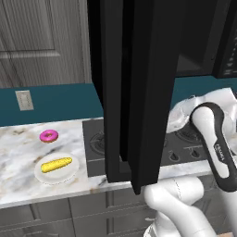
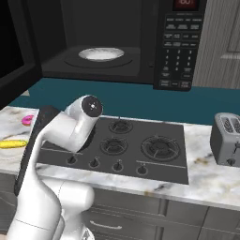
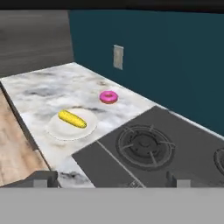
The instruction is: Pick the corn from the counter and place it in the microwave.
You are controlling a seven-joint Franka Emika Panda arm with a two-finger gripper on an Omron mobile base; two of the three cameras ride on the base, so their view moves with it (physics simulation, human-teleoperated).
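Yellow, bumpy corn (image 3: 72, 118) lies on a white plate (image 3: 57, 130) on the marble desk (image 3: 43, 89), ahead and left of the pincer (image 3: 111, 178), well apart, long axis slanting across the hand view, pincer tips spread wide with nothing between, microwave (image 2: 180, 47) door open.

The large black boxy microwave (image 2: 140, 42) stands open above the teal wall, a white round plate (image 2: 101, 54) lying in its dark cavity beside the button panel. Below it the dark four-burner stovetop (image 2: 126, 145) is set into the white marble counter (image 2: 211, 180), with a grey toaster (image 2: 227, 139) at the right. At the left edge lie the small yellow corn cob (image 2: 11, 143) and a pink-frosted donut (image 2: 27, 120), partly hidden behind the white arm (image 2: 61, 136); the fingers cannot be made out here.
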